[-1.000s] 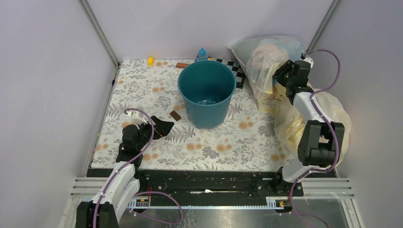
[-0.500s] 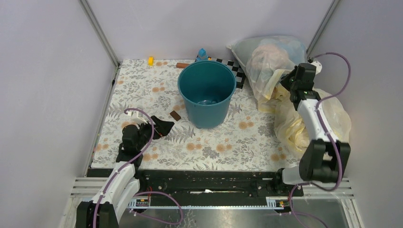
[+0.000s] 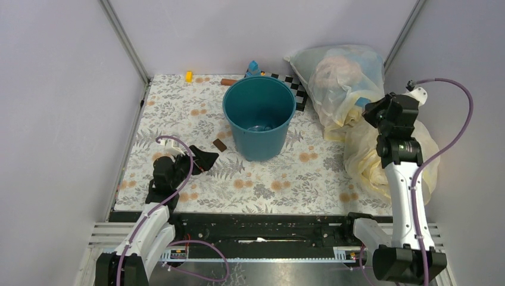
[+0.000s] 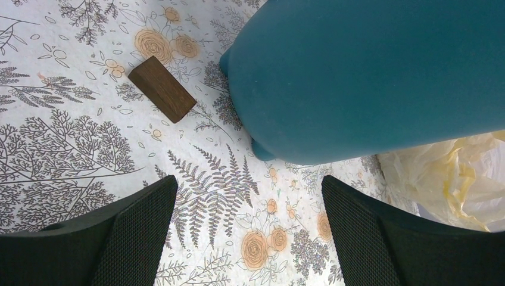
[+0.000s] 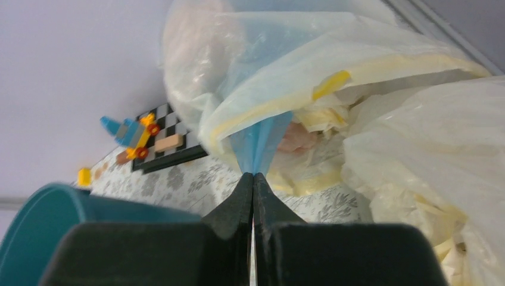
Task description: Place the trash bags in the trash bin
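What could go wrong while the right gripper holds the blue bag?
1. The right gripper pinches only a thin, stretched tip of the blue bag, so it may slip out or tear.
2. The rest of it lies tucked between the big pale bags, which could be dragged along.

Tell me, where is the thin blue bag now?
In the right wrist view, the blue bag is pinched in the right gripper, stretched out from the pale-yellow bags heaped right of the teal bin.
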### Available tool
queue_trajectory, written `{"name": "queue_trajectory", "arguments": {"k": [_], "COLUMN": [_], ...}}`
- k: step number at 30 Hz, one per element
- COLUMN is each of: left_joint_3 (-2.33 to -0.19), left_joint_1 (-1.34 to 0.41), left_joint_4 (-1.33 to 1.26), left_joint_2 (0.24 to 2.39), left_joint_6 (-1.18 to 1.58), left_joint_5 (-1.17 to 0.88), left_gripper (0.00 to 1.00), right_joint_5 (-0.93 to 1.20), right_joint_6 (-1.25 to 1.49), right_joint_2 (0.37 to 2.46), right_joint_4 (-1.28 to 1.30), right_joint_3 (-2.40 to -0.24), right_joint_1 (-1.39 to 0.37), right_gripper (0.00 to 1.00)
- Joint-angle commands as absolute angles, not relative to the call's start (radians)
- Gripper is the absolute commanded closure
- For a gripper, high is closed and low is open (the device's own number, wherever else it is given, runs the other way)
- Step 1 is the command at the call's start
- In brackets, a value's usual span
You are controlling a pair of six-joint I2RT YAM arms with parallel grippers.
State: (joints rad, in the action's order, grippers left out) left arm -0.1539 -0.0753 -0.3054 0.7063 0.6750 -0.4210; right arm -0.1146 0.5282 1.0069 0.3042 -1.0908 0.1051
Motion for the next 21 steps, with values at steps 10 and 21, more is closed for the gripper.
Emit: {"name": "queue_trajectory", "arguments": {"k": [10,21], "left_joint_3": [-0.149,-0.148], "left_joint_1": [-0.083,-0.086], "left_joint_4": [-0.387,-0.386], "left_joint_2": [0.720,0.715], "left_joint_6": [0.692,0.689], "left_joint_5": [-0.466,-0.468], "left_gripper": [0.07,0.07], "right_joint_5": [0.359,0.423], "right_joint_6": [0.494,0.513], "right_joint_2": [0.916,1.046], "right_joint_4": [0.542,0.621], "right_joint_3": [-1.459,-1.871], "right_joint_1": [0.101,0.101], "right_gripper": [1.00,1.00]}}
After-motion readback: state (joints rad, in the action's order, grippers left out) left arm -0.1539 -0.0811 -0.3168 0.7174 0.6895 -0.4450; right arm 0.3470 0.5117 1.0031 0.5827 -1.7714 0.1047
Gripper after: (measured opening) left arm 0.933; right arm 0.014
